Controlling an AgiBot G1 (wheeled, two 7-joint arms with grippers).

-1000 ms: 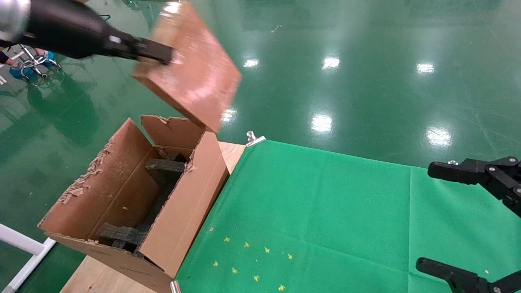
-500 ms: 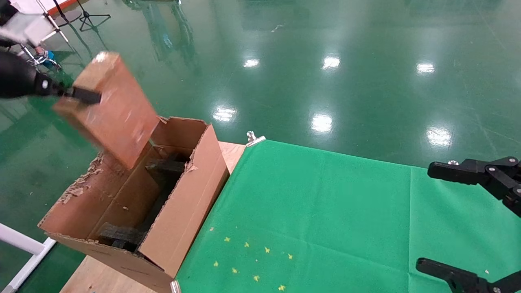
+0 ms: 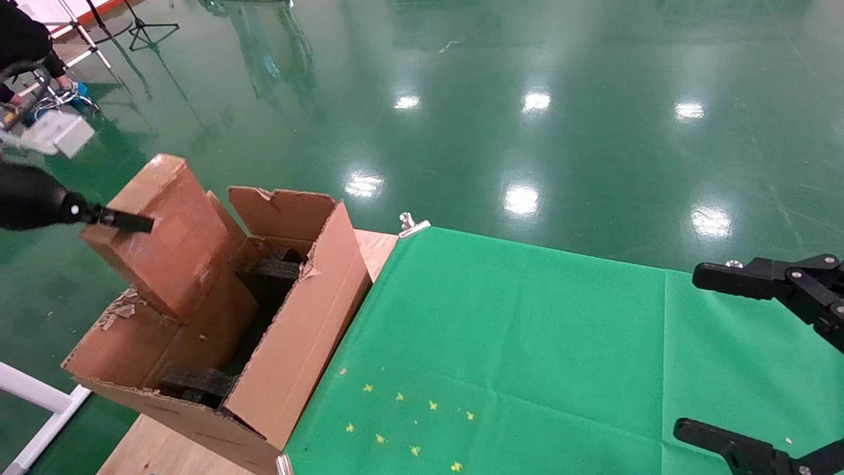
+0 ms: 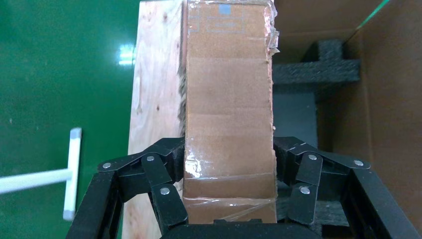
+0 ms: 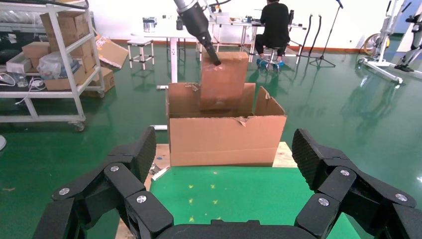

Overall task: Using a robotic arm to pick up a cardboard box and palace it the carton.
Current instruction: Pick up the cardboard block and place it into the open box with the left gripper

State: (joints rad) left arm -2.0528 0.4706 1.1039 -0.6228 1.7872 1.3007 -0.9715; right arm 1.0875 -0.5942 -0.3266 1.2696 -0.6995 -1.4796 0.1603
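Observation:
My left gripper is shut on the cardboard box, a brown brick-like box wrapped in clear tape. It holds the box tilted over the left side of the carton, with the box's lower end below the carton's rim. In the left wrist view both fingers press on the box, with black foam blocks beside it inside the carton. The right wrist view shows the box held up with only its lower end in the carton. My right gripper is open and empty over the green cloth at far right.
The carton stands on a wooden table at the left end of a green cloth with small yellow marks. A metal clip holds the cloth's far corner. A white frame bar is at lower left.
My left gripper has swung the cardboard box left and down, from high above the carton's far end to its left side, where the box's lower end now sits inside. The right arm has not moved.

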